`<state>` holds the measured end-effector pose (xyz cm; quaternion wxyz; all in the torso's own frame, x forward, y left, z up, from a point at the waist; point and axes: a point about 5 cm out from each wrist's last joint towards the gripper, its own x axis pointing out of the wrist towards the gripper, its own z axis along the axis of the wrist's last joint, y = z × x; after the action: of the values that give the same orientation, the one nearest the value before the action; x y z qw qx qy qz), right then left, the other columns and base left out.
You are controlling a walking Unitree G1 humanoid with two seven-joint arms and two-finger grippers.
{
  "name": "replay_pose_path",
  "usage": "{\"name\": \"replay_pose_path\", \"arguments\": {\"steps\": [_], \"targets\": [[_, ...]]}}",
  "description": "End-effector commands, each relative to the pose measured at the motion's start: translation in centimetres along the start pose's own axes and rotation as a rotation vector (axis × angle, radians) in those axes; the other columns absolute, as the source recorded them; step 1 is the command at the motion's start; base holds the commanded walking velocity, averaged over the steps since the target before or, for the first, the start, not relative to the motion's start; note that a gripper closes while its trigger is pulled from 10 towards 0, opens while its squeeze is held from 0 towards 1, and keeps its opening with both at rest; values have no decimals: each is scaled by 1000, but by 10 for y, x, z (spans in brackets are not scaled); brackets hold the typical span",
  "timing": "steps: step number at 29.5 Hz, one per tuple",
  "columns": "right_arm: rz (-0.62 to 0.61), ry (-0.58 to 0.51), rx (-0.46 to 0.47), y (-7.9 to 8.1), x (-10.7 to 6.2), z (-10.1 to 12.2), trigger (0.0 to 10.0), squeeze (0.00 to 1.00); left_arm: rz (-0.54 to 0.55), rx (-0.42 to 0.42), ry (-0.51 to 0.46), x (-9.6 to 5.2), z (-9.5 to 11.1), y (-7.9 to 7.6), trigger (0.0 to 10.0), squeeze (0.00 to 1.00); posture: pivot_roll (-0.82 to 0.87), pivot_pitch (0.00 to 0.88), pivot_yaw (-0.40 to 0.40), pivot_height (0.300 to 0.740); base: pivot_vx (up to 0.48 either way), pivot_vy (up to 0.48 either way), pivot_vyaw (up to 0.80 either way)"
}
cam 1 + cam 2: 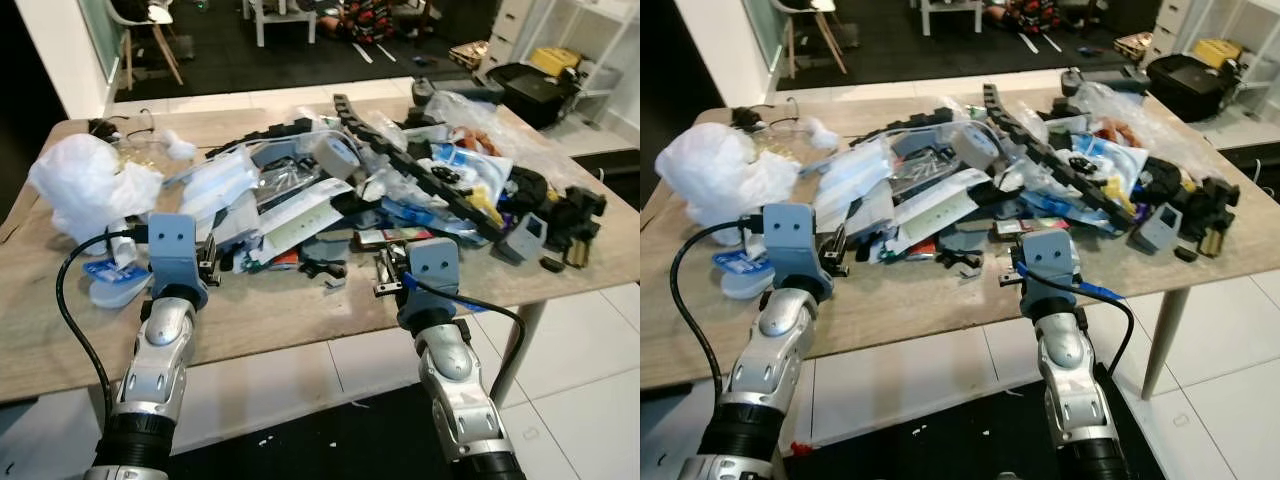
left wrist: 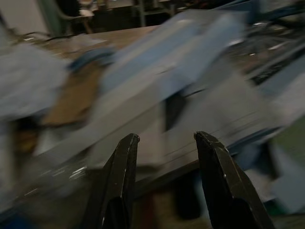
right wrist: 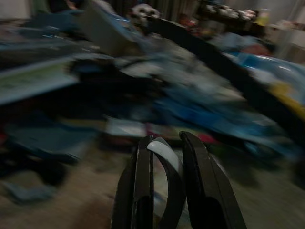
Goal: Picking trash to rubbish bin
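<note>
Left gripper [image 2: 167, 157] is held out over the near left part of the wooden table [image 1: 270, 320], its silver forearm rising from the near edge and its grey-blue wrist block level with the table top; in the left wrist view the two black fingers [image 2: 119, 181] stand apart with nothing between them, aimed at blurred pale packaging. Far left of it lies a crumpled white plastic bag [image 1: 85, 185], and just beside the wrist sits a small blue-and-white wrapper [image 1: 105, 270]. Across the middle of the table spreads the trash pile [image 1: 340, 190]: clear and white plastic pouches, a long flat white packet [image 1: 300, 225] and a black cable chain [image 1: 420, 165] running diagonally from the far middle toward the right. A small black part [image 1: 322, 268] lies on bare wood at the near edge of the pile, between the two arms.

Right gripper [image 3: 164, 157] reaches over the near middle of the table in the same pose, forearm angled up and forward, a black cable looping off its wrist. In the right wrist view its fingers are nearly together, with a pale curved strip [image 3: 167, 155] between them; whether they actually pinch it cannot be told. At the right end sit a small grey box [image 1: 525, 238] and black blocks [image 1: 580, 215]. Beyond the table stands a chair [image 1: 145, 30] on dark floor.
</note>
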<state>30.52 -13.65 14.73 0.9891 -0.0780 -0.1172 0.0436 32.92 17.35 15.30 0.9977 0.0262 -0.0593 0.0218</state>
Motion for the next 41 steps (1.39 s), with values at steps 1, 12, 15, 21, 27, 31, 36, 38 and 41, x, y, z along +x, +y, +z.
{"name": "replay_pose_path", "arguments": {"steps": [1,12,15,21,27,31,36,38,41], "targets": [[21,-16,-23,1,-5,0,10000,0,-8,-5,-4,-2,-1,-5,10000,0,-39,93,24,740,0,0,-800],[56,-41,-63,9,-7,2,10000,0,-11,-32,-44,-2,4,-5,10000,0,-40,91,20,740,0,0,-800],[59,-47,-61,10,-6,3,10000,0,-16,-48,-69,-1,8,-3,10000,0,-37,90,19,740,0,0,-800],[64,-68,-64,11,-4,7,10000,0,-4,-96,-113,0,16,1,10000,0,-38,89,19,740,0,0,-800],[73,-78,-68,11,-4,8,10000,0,-34,-170,-155,0,24,3,10000,0,-35,91,15,740,0,0,-800],[74,-77,-70,12,-4,8,10000,0,-54,-130,-145,-1,23,3,10000,0,-34,93,17,740,0,0,-800],[56,-69,-77,8,-4,7,10000,0,-42,-11,-108,-2,14,7,10000,0,-37,96,19,740,0,0,-800],[53,-67,-78,7,-4,6,10000,0,-39,-19,-108,-3,13,8,10000,0,-38,97,19,740,0,0,-800],[50,-65,-79,6,-5,6,10000,0,-43,-43,-106,-3,13,8,10000,0,-38,95,18,740,0,0,-800]]}}
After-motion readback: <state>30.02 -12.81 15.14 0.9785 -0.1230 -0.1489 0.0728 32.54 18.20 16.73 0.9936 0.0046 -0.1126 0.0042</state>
